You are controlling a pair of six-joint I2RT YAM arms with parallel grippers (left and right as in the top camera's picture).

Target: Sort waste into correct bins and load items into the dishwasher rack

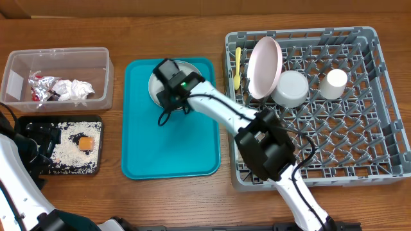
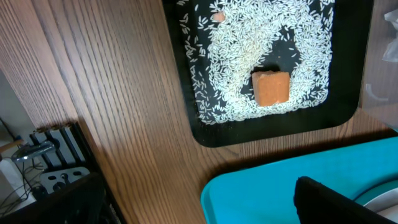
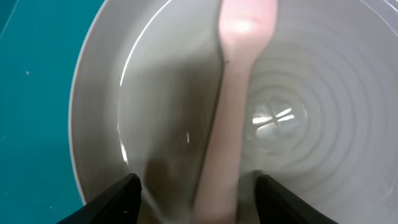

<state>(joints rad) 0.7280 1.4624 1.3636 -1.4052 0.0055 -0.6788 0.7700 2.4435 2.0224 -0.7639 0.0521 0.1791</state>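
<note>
My right gripper (image 1: 170, 96) (image 3: 199, 190) is open and hovers low over the grey-green plate (image 1: 192, 68) (image 3: 311, 93) on the teal tray. The pink fork's handle (image 3: 230, 124) lies on the plate between the two fingers, untouched. In the dishwasher rack (image 1: 359, 160) stand the yellow spoon (image 1: 237, 66), the pinkish plate (image 1: 264, 66), the white bowl (image 1: 291, 88) and the white cup (image 1: 335, 82). The clear tub (image 1: 19, 64) holds the napkin (image 1: 78, 88), the foil (image 1: 46, 88) and a red packet (image 1: 34, 97). The black tray (image 1: 29, 168) (image 2: 186, 118) holds rice (image 2: 249, 37) and the orange cube (image 1: 85, 143) (image 2: 272, 88). My left gripper (image 1: 37, 138) sits at the black tray's left edge; its jaws are unclear.
The teal serving tray (image 1: 170, 147) (image 2: 261, 193) lies between the bins and the rack. The right arm (image 1: 225, 112) reaches from the rack's front left corner across the tray. The wooden table's front edge runs well below the black tray.
</note>
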